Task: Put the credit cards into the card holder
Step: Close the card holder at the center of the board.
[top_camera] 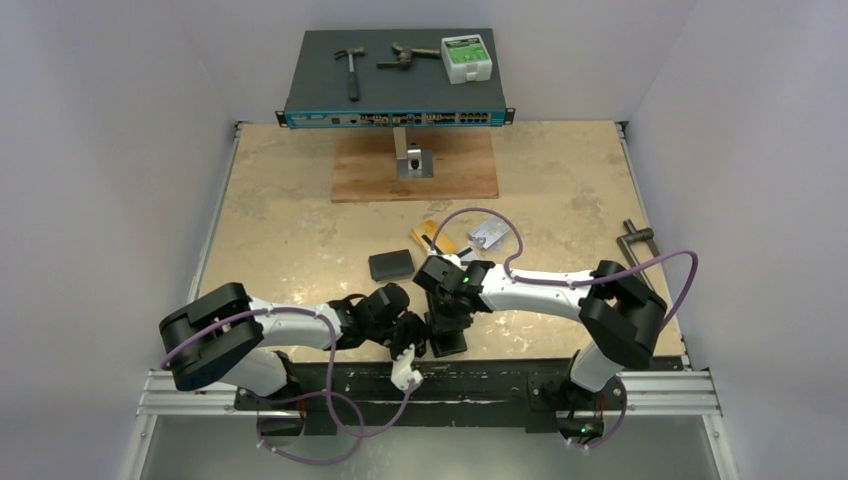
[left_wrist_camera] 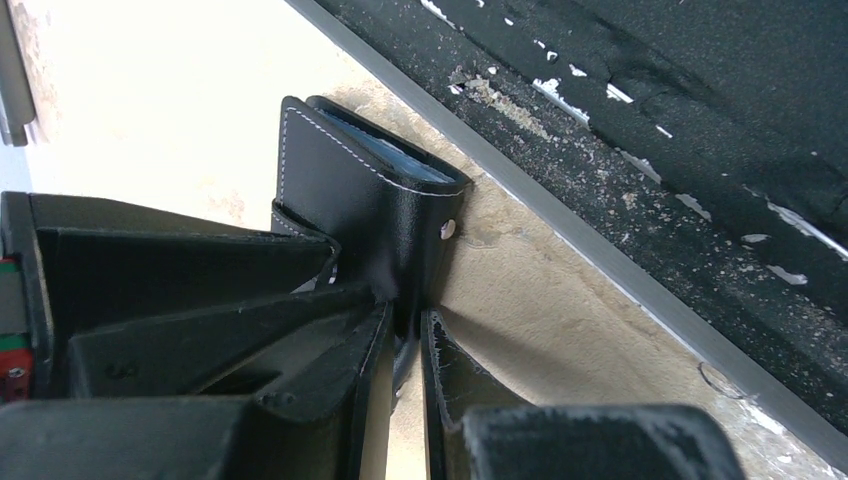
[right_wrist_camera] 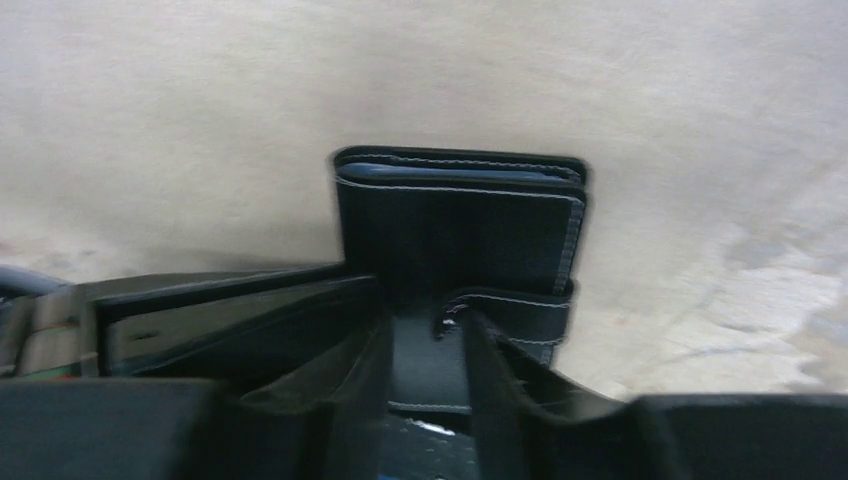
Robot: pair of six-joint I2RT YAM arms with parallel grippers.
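The top external camera looks steeply down from high behind the 6 o'clock edge of the table (top_camera: 300, 230), taking in all of it. Both wrist cameras sit very close to the card holder (left_wrist_camera: 370, 200), their shared subject. The left one faces the black base rail (left_wrist_camera: 650, 120); the right one faces bare tabletop.

At 6 o'clock, by the near edge of the bench (top_camera: 300, 230), a black card holder (top_camera: 450, 345) is seen beneath the left pincer (top_camera: 416, 335) and the right pincer (top_camera: 445, 320), set close together. A black pouch (top_camera: 391, 264) is placed at their 11 o'clock. A gold card (top_camera: 436, 238) and a silver card (top_camera: 488, 236) are seen mid-bench.
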